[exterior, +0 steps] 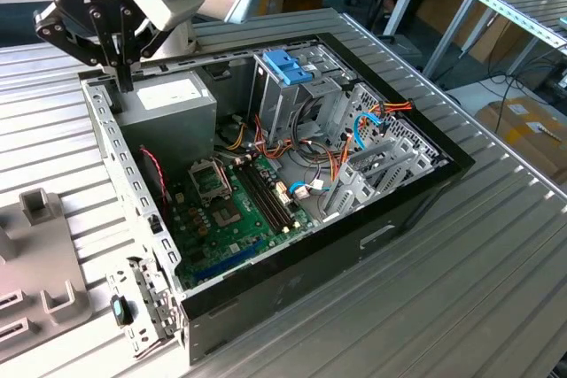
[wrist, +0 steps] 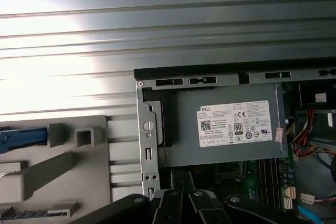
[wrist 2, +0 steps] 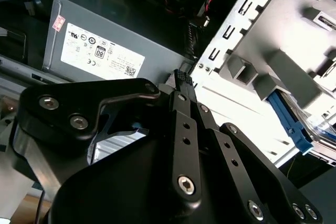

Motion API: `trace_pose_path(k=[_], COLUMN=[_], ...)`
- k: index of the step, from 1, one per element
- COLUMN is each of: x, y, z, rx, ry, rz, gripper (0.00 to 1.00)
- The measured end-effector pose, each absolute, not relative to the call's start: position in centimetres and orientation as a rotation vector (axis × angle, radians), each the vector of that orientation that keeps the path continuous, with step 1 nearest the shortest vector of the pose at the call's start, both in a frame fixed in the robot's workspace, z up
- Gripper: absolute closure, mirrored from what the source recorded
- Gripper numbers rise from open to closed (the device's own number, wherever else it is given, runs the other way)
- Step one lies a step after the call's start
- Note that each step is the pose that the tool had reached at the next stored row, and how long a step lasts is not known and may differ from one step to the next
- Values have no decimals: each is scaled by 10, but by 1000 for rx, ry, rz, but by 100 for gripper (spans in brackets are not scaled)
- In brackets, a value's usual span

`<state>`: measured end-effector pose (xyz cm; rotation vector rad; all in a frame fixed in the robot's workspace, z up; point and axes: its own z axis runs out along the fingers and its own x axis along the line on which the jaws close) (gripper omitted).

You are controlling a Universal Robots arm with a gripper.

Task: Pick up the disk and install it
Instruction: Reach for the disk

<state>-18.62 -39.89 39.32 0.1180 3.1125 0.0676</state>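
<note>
The disk lies in a grey holder fixture on the table beside the open computer case. Its blue rail shows at the fixture's edge in the second wrist view. My gripper hangs over the case's back corner at the exterior view's left, just above the grey power supply. Its black fingertips meet with nothing between them, so it is shut and empty. The disk is apart from the gripper, on the outer side of the case wall.
A metal drive cage with a lighter blue bracket stands inside the case at the back. The motherboard and loose cables fill the case floor. The ribbed metal table extends to the exterior view's right. Cardboard boxes stand beyond it.
</note>
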Motion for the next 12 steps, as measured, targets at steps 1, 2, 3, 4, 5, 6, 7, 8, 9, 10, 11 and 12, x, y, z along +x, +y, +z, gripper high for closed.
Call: trace_pose_path(k=[1,2,3,4,5,6,7,8,9,10,11,12], x=[-189,-192,-193,-194,-195,-196,-198,-199,-200,-201,-202,-203], y=[-399,-399,-399,-399,-399,-399,-399,-399,-399,-399,-399,-399], z=[393,393,393,393,393,393,393,393,393,393,393,393], rx=[118,118,118,118,118,118,118,118,118,118,118,118], ry=[3112,3112,3113,3112,3113,3112,3112,3112,3112,3112,3112,3112], rz=[68,68,68,67,67,67,67,67,67,67,67,67], gripper=[89,89,89,89,89,89,89,89,89,89,89,89])
